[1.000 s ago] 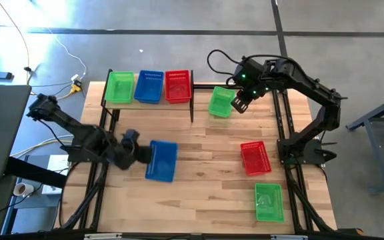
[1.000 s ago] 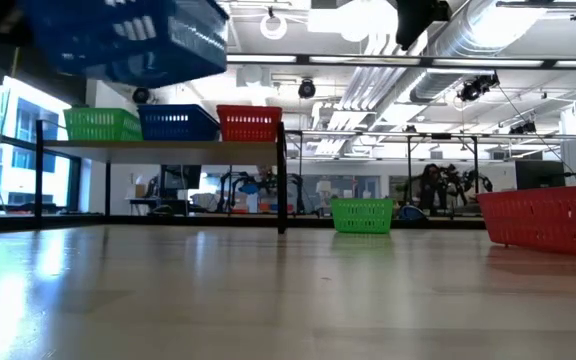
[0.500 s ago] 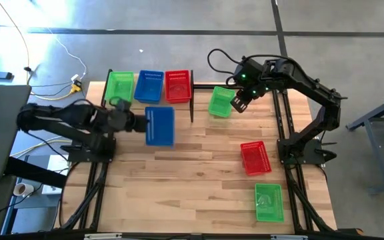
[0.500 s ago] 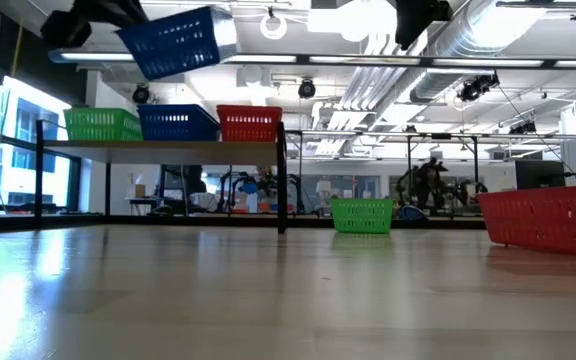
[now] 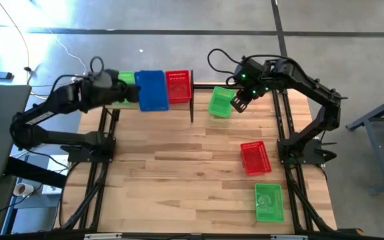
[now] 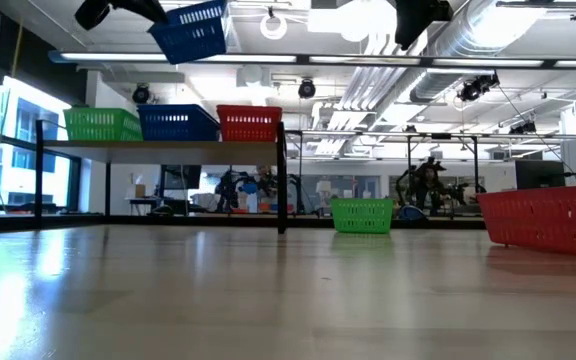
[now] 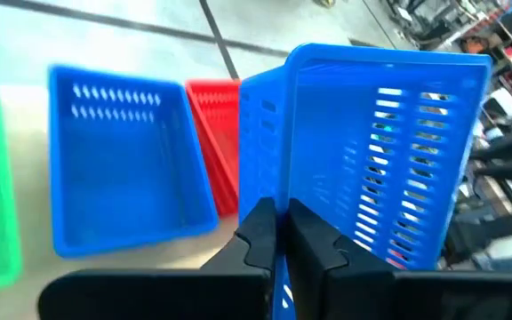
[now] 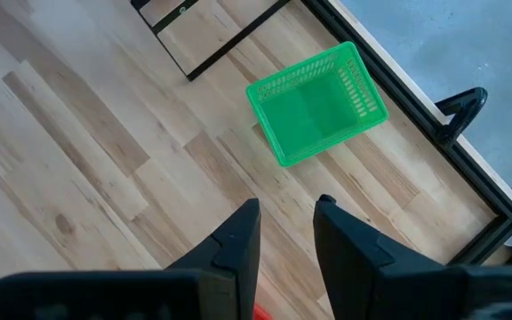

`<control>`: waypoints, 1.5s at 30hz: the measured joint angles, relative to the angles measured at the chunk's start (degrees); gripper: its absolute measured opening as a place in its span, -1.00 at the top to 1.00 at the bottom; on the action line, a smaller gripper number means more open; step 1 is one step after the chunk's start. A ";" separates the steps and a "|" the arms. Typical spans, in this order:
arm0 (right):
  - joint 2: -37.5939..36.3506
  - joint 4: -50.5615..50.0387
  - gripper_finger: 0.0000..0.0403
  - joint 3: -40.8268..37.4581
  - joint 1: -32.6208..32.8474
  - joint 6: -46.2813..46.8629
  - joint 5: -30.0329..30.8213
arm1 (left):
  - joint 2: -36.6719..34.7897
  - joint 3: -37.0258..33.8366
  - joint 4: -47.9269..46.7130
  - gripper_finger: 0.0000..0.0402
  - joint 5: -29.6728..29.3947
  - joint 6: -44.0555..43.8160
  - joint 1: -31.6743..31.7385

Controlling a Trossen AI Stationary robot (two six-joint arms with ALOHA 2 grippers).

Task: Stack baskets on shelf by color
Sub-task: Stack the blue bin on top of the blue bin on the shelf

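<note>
My left gripper (image 7: 279, 233) is clamped on the wall of a blue perforated plastic basket (image 5: 152, 90), holding it in the air above the light-wood shelf in its black metal frame (image 6: 168, 146), over the blue basket (image 6: 176, 123) that sits there between a green basket (image 6: 101, 124) and a red basket (image 6: 249, 122). My right gripper (image 8: 287, 233) hangs with fingers apart and empty above the plank table (image 5: 199, 173), near a loose green basket (image 5: 221, 102) right of the shelf.
</note>
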 joint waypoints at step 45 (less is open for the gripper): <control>0.00 0.02 0.53 0.00 0.01 0.15 0.00 | 26.97 24.69 -21.47 1.00 33.99 25.03 40.14</control>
